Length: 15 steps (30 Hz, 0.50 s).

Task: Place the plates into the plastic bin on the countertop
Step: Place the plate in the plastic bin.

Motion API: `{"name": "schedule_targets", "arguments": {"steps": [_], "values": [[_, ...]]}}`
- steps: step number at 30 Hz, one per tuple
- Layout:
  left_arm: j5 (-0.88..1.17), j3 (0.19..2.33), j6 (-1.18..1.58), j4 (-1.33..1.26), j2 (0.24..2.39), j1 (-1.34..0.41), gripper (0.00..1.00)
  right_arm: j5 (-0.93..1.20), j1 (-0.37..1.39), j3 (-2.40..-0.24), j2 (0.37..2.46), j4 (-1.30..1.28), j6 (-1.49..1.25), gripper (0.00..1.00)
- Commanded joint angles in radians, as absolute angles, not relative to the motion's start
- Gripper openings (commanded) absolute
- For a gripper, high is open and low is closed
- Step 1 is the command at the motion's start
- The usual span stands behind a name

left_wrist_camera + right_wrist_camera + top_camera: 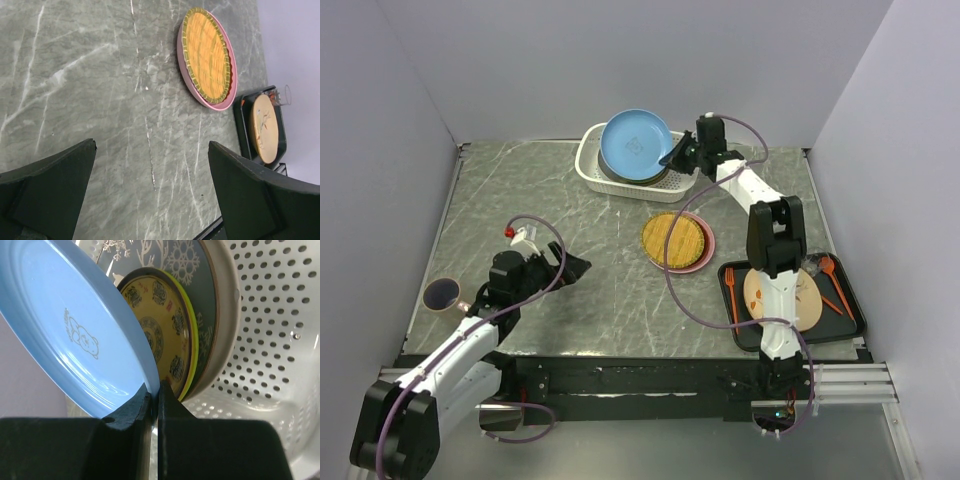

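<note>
**Blue plate tilted over the bin, right hand on its rim**

Right hand [156, 390]: jaws nearly closed, pinching the rim of the blue plate [635, 146]. The grip is on the plate's right edge, and the arm reaches across from the right side of the worktop [600, 300].

Bin [590, 165]: stands at the far edge of the worktop, about midway along. It already holds a stack, with a dark snowflake plate [190, 260] and a yellow plate [155, 310] on top of it.

Key relation: the blue plate sits over the stack but not flat on it. The pinched edge is close to the yellow plate's rim, and the opposite edge angles up and away. I cannot tell whether the two rims touch.

Judgement: the step in hand is laying this plate down. The free edge has to drop toward the bin's left side before the hand lets go.

Room: the perforated bin wall is near the fingers on the right and there is little slack around the plate. Withdrawal looks easiest upward and to the right.

Left hand [570, 268]: jaws fully apart and holding nothing, over bare worktop near the left edge, with a cup [442, 294] beside it.

Remaining:
- A straw plate [673, 238] on a pink plate [703, 262] sits mid-worktop between the two arms, with open room around it.
- A cream plate [807, 300] lies on the black tray [850, 320] at the near right corner, closest to the right arm.
</note>
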<state>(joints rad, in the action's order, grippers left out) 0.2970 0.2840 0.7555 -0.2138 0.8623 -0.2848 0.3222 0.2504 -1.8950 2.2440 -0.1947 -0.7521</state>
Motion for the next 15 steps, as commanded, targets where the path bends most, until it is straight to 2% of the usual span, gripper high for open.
{"name": "schedule_targets", "arguments": {"steps": [1,4,5,9,15], "values": [[0.269,0.334,0.712,-0.201,0.854,-0.285,0.99,0.344,0.244,-1.963,2.289,-0.16,-0.776,0.07],[0.262,0.325,0.715,-0.202,0.844,-0.285,0.99,0.351,0.244,-1.98,2.31,-0.166,-0.776,0.21],[0.261,0.324,0.719,-0.202,0.842,-0.284,0.99,0.35,0.244,-1.983,2.313,-0.169,-0.778,0.35],[0.27,0.314,0.729,-0.224,0.857,-0.284,0.99,0.347,0.235,-1.968,2.318,-0.157,-0.784,0.51],[0.279,0.314,0.738,-0.247,0.885,-0.284,0.99,0.356,0.219,-1.882,2.261,-0.095,-0.792,0.57]]}}
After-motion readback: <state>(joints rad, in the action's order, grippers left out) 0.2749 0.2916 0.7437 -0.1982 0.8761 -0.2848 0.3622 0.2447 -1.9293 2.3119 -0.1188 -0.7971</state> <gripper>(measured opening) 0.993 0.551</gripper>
